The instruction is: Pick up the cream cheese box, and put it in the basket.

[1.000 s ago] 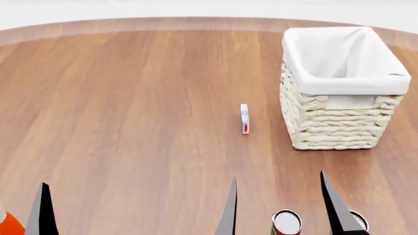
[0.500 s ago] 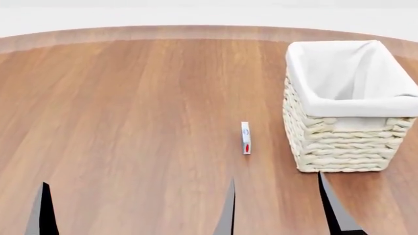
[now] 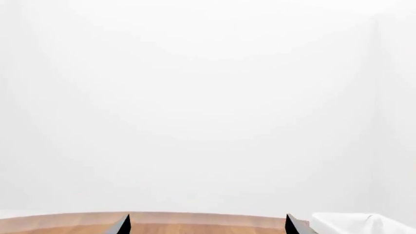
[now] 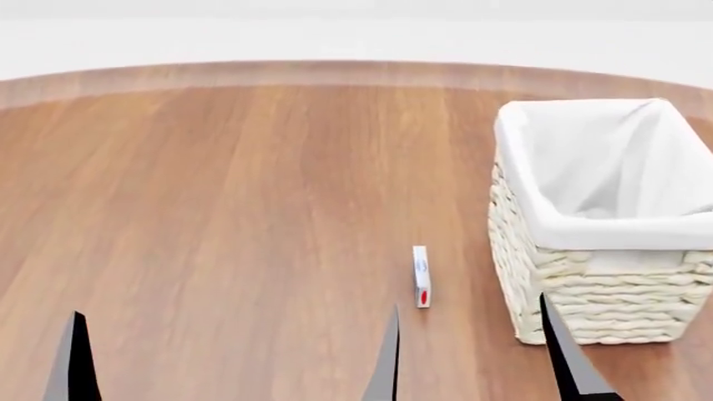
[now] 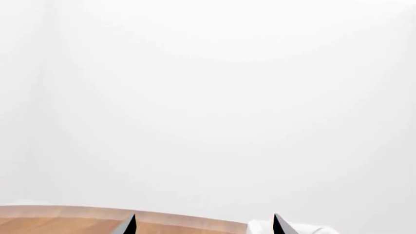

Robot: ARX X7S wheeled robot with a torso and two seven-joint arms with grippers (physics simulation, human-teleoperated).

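Right gripper [image 4: 473,355] spread, empty, short of cream cheese box [image 4: 420,276]. Box on thin edge: risks toppling if nudged. Basket [image 4: 602,284] just beside; collision possible.

wooden table [image 4: 223,209] carries cream cheese box [image 4: 422,276] beside basket [image 4: 607,313].

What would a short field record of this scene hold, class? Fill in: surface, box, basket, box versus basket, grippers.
surface: round wooden table
box: cream cheese box, standing on a thin edge, ungripped
basket: wicker basket with white liner, nothing seen inside
box versus basket: apart, box on the robot's left of it
grippers: left gripper and right gripper both open, holding nothing
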